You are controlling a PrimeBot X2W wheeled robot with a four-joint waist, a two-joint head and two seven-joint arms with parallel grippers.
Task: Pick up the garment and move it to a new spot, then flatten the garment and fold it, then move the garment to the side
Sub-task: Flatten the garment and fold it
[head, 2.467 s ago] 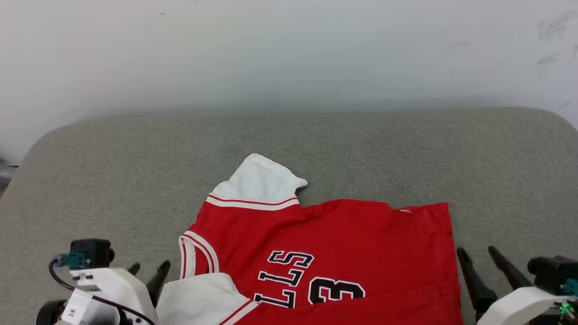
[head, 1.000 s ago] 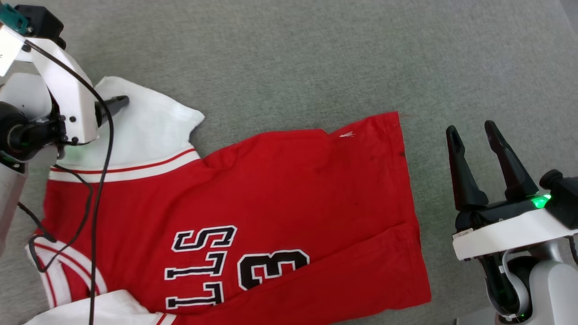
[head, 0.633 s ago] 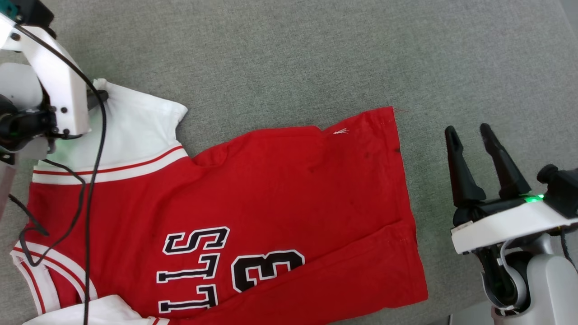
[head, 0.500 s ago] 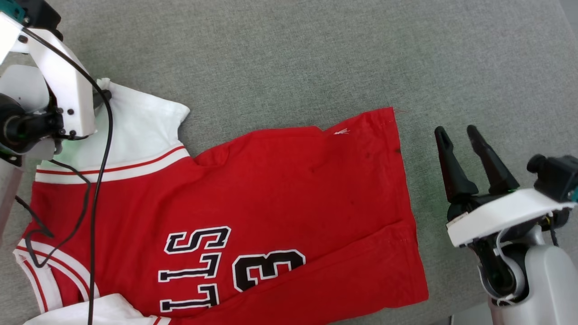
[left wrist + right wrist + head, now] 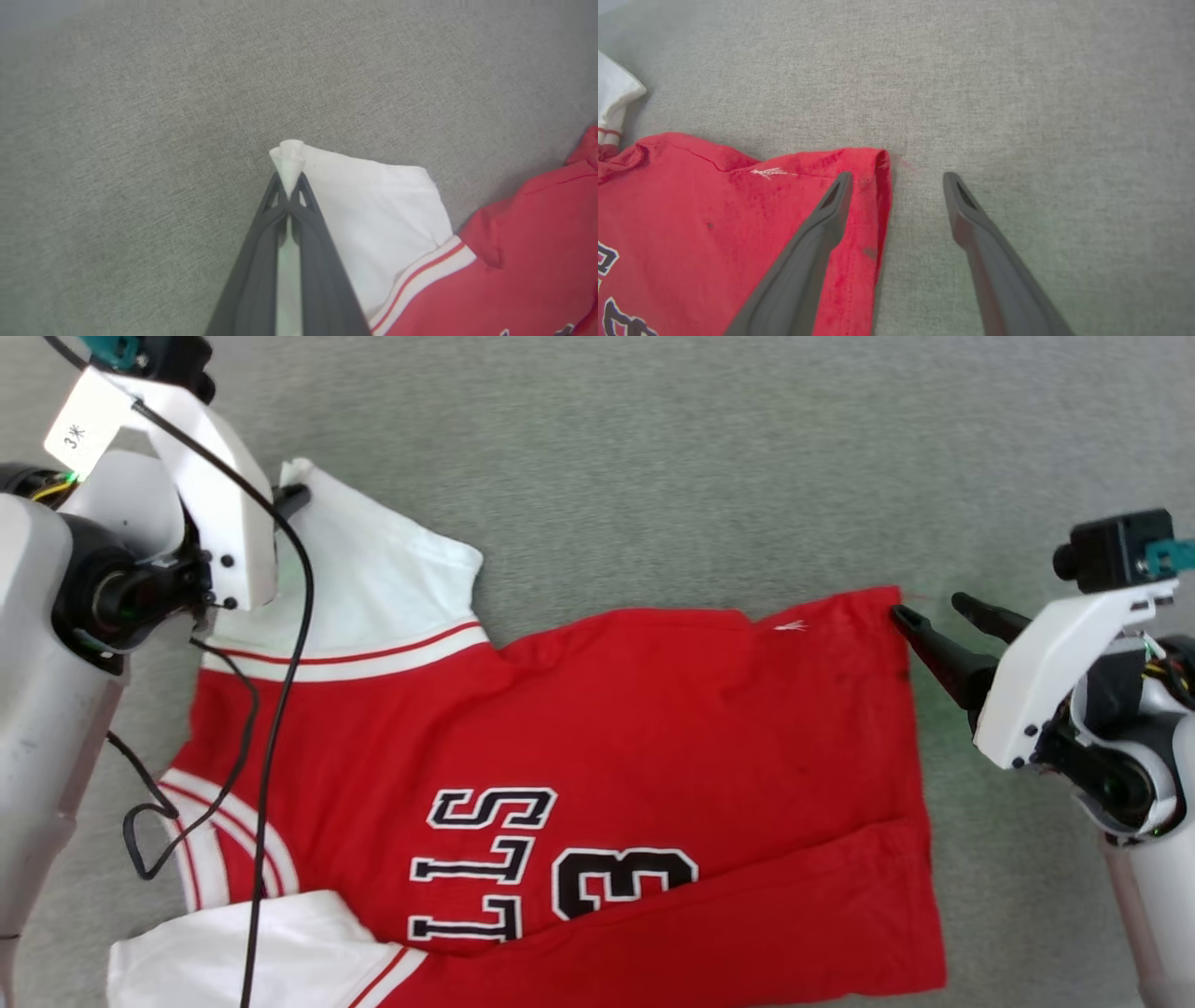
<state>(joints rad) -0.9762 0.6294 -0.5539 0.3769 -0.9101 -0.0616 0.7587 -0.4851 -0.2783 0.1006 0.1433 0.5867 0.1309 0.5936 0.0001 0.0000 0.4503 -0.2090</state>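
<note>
The garment (image 5: 653, 728), a red jersey with white sleeves and black lettering, lies spread on the grey cushion. My left gripper (image 5: 291, 500) is at the upper left, shut on the tip of the far white sleeve. The left wrist view shows that gripper (image 5: 289, 179) pinching the sleeve corner of the garment (image 5: 373, 219), with a white tuft poking past the tips. My right gripper (image 5: 929, 609) is open at the garment's far right hem corner. In the right wrist view this gripper (image 5: 897, 177) straddles the hem edge of the garment (image 5: 714, 224), one finger over red cloth, the other over bare cushion.
The grey fabric cushion (image 5: 653, 476) extends beyond the garment at the top and on the right. A black cable (image 5: 271, 709) from my left arm hangs across the garment's left side. The near white sleeve (image 5: 243, 943) lies at the bottom left.
My left gripper has shut on the white sleeve tip. My right gripper has swung left to the red hem corner, still open. The head camera has shifted, so the whole picture has moved.
</note>
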